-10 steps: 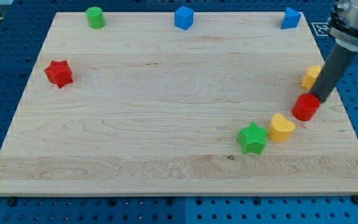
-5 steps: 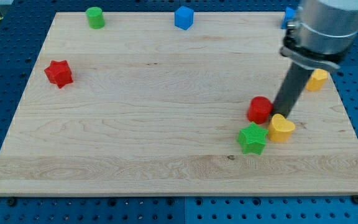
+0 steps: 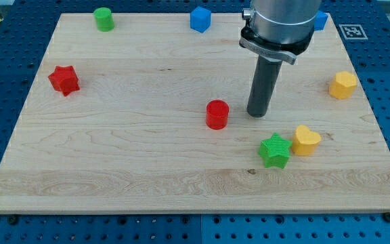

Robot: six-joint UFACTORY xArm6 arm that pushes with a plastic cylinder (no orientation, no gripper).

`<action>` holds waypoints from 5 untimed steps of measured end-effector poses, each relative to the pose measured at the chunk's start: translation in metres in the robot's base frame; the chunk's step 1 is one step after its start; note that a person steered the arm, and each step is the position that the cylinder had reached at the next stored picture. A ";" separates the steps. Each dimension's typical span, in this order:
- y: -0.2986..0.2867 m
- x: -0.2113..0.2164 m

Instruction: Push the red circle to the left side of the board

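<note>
The red circle [image 3: 217, 114] is shown standing a little right of the middle of the worktop [image 3: 134, 156], upright on its flat face. The end effector is a plain dark rod with no jaws, so nothing is spread, pressed together or pinched — my tip [image 3: 256, 114] is simply set down on the wood just beside the red circle, on the view's right of it, with a narrow gap visible between the two. The coming move is judged to turn on this one relation: the red circle lies toward the view's left of my tip, at almost the same height in the view, so a push toward the view's left would be carried straight through the block. Being round, the block has no long axis to be reckoned with; an off-centre contact is likely to let it slip aside.

Toward the view's left the path is seen to be bare wood as far as the red star [image 3: 63, 79], which lies higher and near the left edge. The green star [image 3: 275, 150] and the yellow heart [image 3: 307, 139] are placed below and to the right of my tip — behind the line of travel.

No brand, label or legible writing is found on the blocks or the rod; only a black-and-white marker tag [image 3: 353, 30] is visible beyond the top-right corner.
</note>
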State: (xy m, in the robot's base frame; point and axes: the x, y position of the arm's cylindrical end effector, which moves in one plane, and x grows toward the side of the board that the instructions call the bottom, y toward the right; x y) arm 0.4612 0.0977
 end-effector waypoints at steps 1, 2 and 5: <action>-0.011 0.002; -0.011 0.002; -0.088 0.002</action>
State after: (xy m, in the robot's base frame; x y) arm 0.4635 0.0100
